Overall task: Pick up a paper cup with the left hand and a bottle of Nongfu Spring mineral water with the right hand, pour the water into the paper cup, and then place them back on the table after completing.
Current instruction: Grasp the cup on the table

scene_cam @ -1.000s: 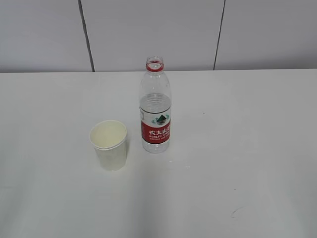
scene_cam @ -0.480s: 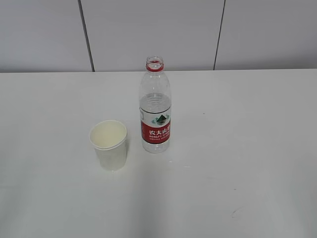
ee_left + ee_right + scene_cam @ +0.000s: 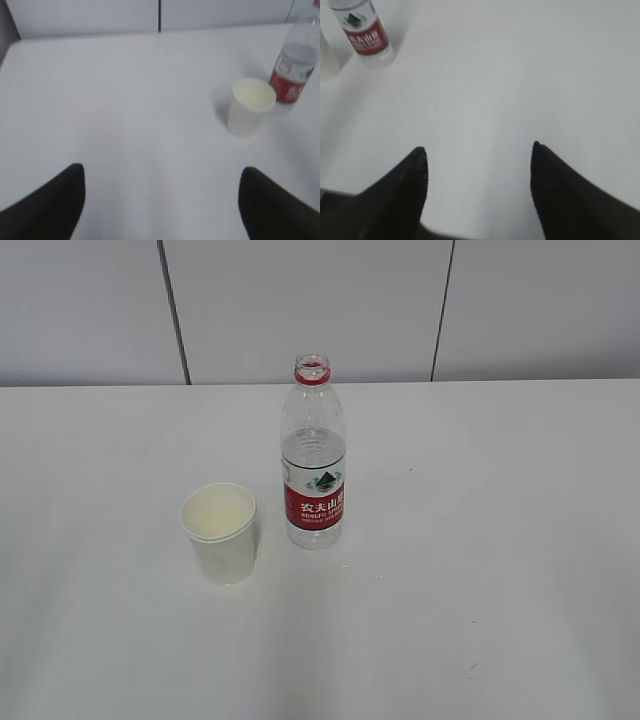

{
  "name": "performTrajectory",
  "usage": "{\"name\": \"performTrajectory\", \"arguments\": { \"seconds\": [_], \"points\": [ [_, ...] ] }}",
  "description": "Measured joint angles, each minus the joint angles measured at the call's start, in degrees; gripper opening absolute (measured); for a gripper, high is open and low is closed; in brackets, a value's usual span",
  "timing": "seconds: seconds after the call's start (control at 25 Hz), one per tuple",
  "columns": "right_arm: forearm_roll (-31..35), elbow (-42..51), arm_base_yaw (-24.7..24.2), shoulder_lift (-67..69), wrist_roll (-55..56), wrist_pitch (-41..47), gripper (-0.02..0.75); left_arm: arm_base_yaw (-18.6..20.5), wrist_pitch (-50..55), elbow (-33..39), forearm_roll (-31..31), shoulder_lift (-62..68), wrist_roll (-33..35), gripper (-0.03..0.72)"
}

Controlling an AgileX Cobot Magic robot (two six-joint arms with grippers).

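A white paper cup [image 3: 220, 532] stands upright on the white table [image 3: 480, 540]. Just to its right stands an uncapped clear bottle [image 3: 314, 452] with a red label, partly filled with clear water. Neither gripper shows in the exterior view. In the left wrist view my left gripper [image 3: 162, 172] is open and empty, well short of the cup [image 3: 248, 106] and the bottle [image 3: 296, 65] at the upper right. In the right wrist view my right gripper [image 3: 477, 150] is open and empty, far from the bottle [image 3: 366, 34] at the upper left.
A grey panelled wall [image 3: 300, 300] runs behind the table's far edge. The table's near edge shows at the lower left of the right wrist view [image 3: 335, 192].
The cup and bottle have not moved.
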Motion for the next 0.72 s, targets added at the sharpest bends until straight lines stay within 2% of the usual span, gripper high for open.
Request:
{"name": "performTrajectory", "arguments": {
  "seconds": [0.2,0.32,0.44,0.64,0.72],
  "points": [
    [13.4,0.6,0.6,11.8,-17.9,-26.9,0.482,0.0,-22.6,3.6,-2.3,5.9,2.0,0.554],
    [25.3,2.0,3.1,21.4,-31.7,-38.0,0.482,0.0,-37.7,8.7,-6.1,12.7,3.4,0.553],
    [42.3,1.8,5.1,33.0,-49.7,-43.8,0.482,0.0,-49.1,11.4,-7.3,21.8,3.8,0.552],
    [82.5,-0.9,6.6,50.2,-91.3,-47.4,0.482,-1.5,-64.0,11.6,-8.5,36.9,3.8,0.552],
    [89.4,-1.8,6.6,55.7,-99.7,-47.4,0.482,-4.8,-68.6,11.6,-7.9,43.9,3.8,0.552]
  ]
}}
